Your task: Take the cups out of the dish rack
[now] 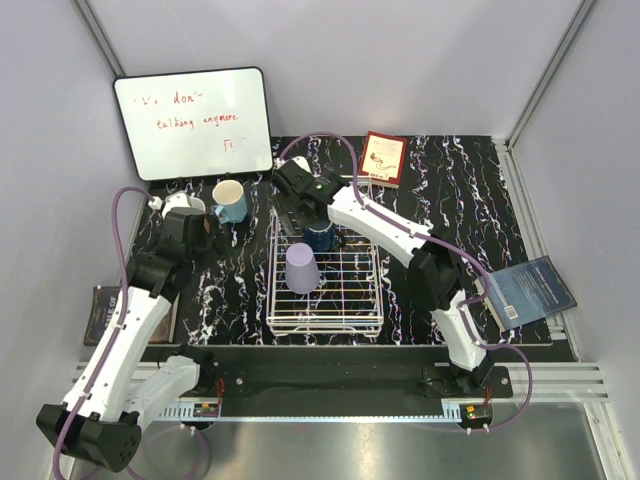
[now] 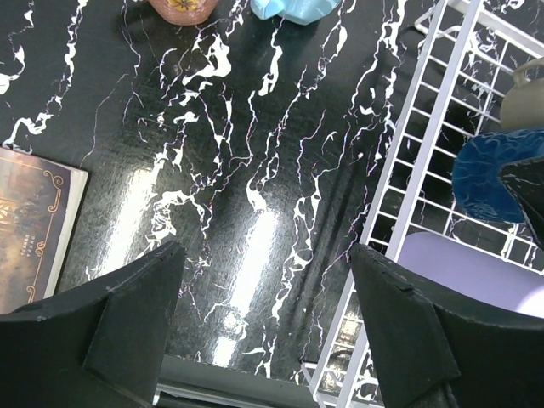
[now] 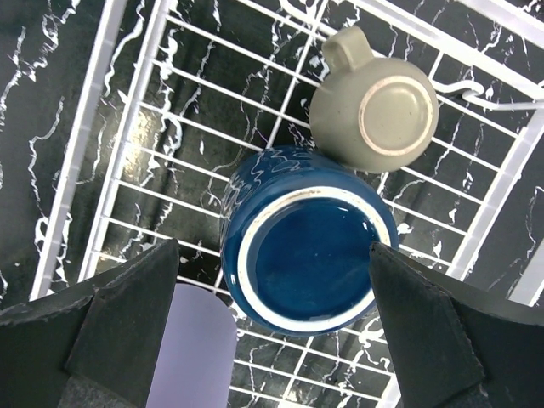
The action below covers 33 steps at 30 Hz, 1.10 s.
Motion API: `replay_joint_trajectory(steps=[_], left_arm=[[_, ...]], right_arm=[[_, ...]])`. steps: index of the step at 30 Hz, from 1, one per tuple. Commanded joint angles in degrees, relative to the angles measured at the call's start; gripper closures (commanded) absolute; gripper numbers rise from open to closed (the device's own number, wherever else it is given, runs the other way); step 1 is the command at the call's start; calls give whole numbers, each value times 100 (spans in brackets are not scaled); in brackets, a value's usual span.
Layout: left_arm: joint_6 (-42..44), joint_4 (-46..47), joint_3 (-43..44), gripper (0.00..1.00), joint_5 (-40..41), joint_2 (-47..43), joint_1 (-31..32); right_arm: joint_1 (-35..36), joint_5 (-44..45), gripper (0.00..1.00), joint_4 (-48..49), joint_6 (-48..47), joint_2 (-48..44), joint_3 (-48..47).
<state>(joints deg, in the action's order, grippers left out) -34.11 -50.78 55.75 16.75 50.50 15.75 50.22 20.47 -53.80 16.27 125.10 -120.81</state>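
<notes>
The dark blue cup stands upside down at the far end of the rack. Its base faces up, so its long axis runs straight toward the right hand. That hand hangs directly above it, pointing down, spread wide and holding nothing. In the wrist view one finger shows at 9 o'clock of the cup and the other at 3 o'clock, the first clear of its wall, the second overlapping its edge.

A grey mug, also inverted, sits close at 1 o'clock; I cannot tell whether they touch. A lavender cup stands at 7 o'clock.

The right arm reaches over the rack from 4 o'clock, and I judge it the nearer arm for this pick: a centred descent should bracket the cup.

The left hand is released too, empty over bare counter at 9 o'clock of the rack. A light blue mug and a salmon cup stand beyond it.
</notes>
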Motion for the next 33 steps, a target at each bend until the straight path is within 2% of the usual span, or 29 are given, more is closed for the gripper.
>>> replay_joint_trajectory(steps=[1,10,15,20,33], left_arm=[[45,341,-37,16,-49,56,25],[62,411,-134,16,-146,91,25],[71,455,-161,16,-207,127,25],[71,491,-178,16,-260,153,25],[53,596,-371,16,-427,250,34]], right_arm=[[-12,300,0,-16,34,-503,189],[-12,335,0,291,166,-1056,682],[-12,370,0,397,183,-1382,612],[-38,291,0,265,139,-1322,603],[-381,-289,0,449,210,-1093,1288]])
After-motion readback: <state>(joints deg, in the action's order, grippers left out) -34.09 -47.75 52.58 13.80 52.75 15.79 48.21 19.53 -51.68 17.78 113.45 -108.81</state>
